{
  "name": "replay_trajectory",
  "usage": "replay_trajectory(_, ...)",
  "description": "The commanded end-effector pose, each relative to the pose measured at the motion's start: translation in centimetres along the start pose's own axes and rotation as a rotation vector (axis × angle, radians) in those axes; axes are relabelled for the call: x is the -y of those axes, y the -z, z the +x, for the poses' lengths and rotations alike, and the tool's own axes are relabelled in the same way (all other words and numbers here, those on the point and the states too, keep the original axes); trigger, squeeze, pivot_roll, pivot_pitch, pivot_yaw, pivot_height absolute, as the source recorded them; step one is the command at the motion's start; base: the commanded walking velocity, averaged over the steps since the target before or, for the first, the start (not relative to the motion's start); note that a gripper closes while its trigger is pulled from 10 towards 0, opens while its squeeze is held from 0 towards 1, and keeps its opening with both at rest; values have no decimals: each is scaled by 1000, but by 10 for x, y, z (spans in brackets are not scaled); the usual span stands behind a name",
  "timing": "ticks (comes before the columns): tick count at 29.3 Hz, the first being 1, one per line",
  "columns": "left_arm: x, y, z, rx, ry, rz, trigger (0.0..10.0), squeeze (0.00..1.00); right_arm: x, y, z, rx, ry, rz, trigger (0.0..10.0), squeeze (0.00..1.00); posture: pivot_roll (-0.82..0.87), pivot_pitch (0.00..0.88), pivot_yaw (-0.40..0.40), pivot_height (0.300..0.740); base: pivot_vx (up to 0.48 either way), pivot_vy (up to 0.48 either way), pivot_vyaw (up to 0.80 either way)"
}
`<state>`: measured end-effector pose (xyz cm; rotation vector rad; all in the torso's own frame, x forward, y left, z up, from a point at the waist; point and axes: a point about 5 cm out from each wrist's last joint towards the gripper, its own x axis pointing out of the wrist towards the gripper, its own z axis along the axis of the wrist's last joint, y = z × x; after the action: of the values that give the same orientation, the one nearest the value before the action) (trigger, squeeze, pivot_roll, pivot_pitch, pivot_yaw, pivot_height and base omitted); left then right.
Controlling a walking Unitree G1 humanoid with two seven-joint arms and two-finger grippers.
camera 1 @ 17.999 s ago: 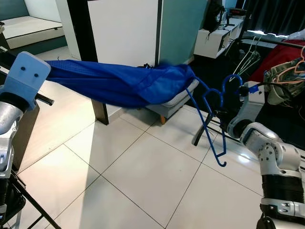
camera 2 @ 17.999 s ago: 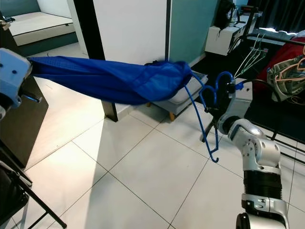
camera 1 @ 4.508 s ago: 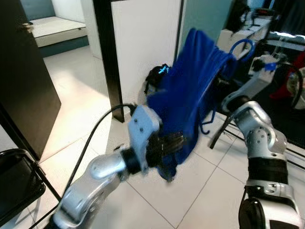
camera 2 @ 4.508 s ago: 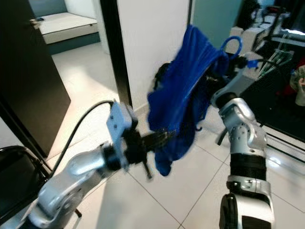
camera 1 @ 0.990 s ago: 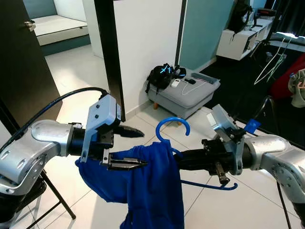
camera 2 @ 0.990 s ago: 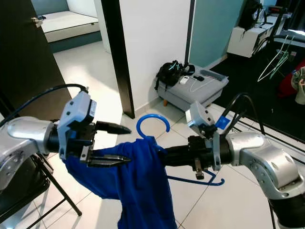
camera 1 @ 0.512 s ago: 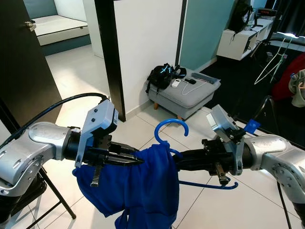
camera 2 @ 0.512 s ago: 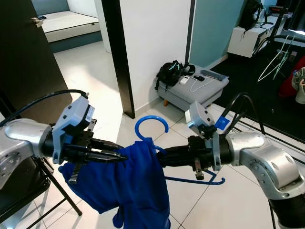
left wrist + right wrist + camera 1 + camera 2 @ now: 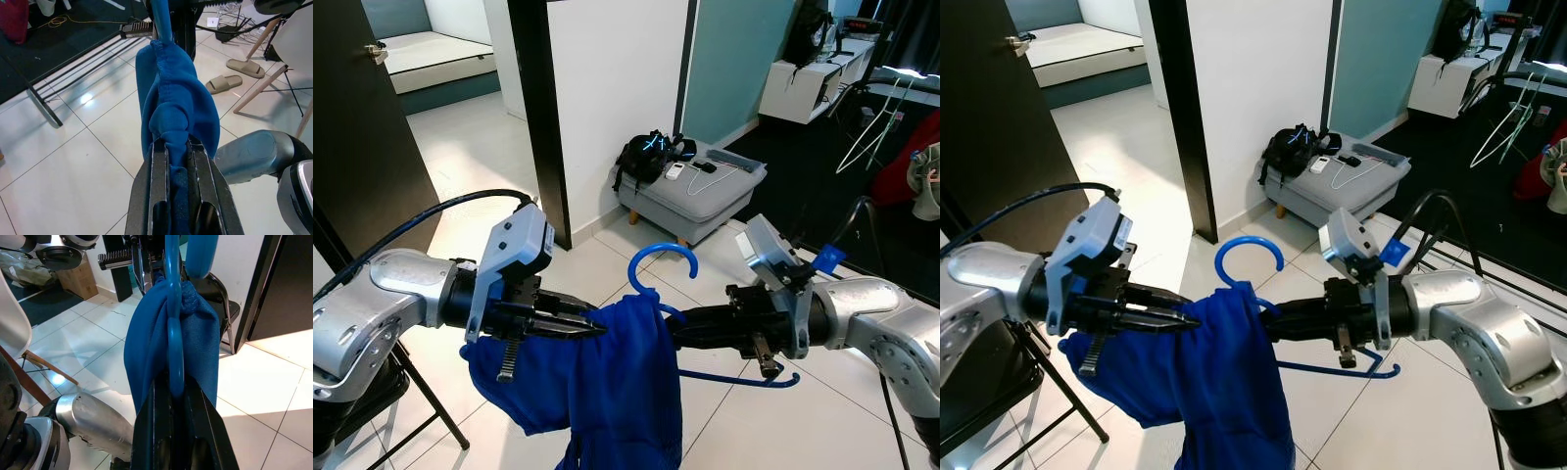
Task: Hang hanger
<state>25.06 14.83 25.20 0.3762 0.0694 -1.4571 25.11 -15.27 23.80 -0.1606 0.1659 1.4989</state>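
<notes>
On the left, the left gripper has its fingers clamped on a fold of the blue garment, which droops toward the tiled floor. In the middle, the blue hanger stands hook-up, well clear of the floor. On the right, the right gripper pinches the hanger's neck tight.

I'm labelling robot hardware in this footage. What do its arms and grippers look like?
Two rounded silver metal arms with black joint bands. Each wrist bears a pale blue box; a thick black cable loops over the left. The left gripper and right gripper each have two long black fingers.
</notes>
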Motion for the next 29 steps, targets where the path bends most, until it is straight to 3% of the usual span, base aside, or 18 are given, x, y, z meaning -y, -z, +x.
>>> replay_trajectory(1,0,5,-1,-42,2,-17,0,0,-1,-14,1,40,-15,-61,10000,792,42,0,21,740,0,0,0)
replay_trajectory(2,0,5,-1,-42,2,-17,0,0,-1,-14,1,40,-15,-61,10000,792,42,0,21,740,0,0,0)
replay_trajectory(3,-1,5,-2,-42,-5,-16,0,0,0,-14,1,44,-11,-60,10000,1000,42,0,20,740,0,0,0)
replay_trajectory(12,-7,5,-8,-55,-47,-2,0,0,4,-11,-7,38,37,-54,10000,1000,39,0,18,740,0,0,0)
replay_trajectory(14,-21,5,-25,-106,-155,39,0,0,8,-5,-25,8,124,-41,10000,1000,38,0,13,740,0,0,0)
replay_trajectory(17,-21,5,-25,-106,-155,39,0,0,8,-5,-25,8,124,-41,10000,1000,38,0,13,740,0,0,0)
replay_trajectory(19,-28,5,-33,-127,-212,60,0,0,10,-3,-34,-8,168,-35,10000,1000,38,0,13,740,0,0,0)
replay_trajectory(20,-35,1,-42,-131,-280,85,0,0,13,-1,-46,-16,236,-28,10000,1000,37,0,10,740,0,0,0)
replay_trajectory(22,-35,1,-42,-131,-280,85,0,0,13,-1,-46,-16,236,-28,10000,1000,37,0,10,740,0,0,0)
replay_trajectory(23,-44,-9,-52,-93,-371,133,0,0,18,2,-65,6,370,-20,10000,1000,28,0,10,740,0,0,0)
replay_trajectory(24,-44,-9,-52,-93,-371,133,0,0,18,2,-65,6,370,-20,10000,1000,28,0,10,740,0,0,0)
replay_trajectory(25,-50,-21,-59,-37,-436,177,0,0,23,5,-83,42,496,-4,10000,1000,28,0,10,740,0,0,0)
replay_trajectory(26,-50,-21,-59,-37,-436,177,0,0,23,5,-83,42,496,-4,10000,1000,28,0,10,740,0,0,0)
replay_trajectory(27,-55,-34,-64,26,-493,223,0,0,24,11,-96,93,597,34,10000,812,21,0,13,740,0,0,0)
replay_trajectory(29,-55,-34,-64,26,-493,223,0,0,24,11,-96,93,597,34,10000,812,21,0,13,740,0,0,0)
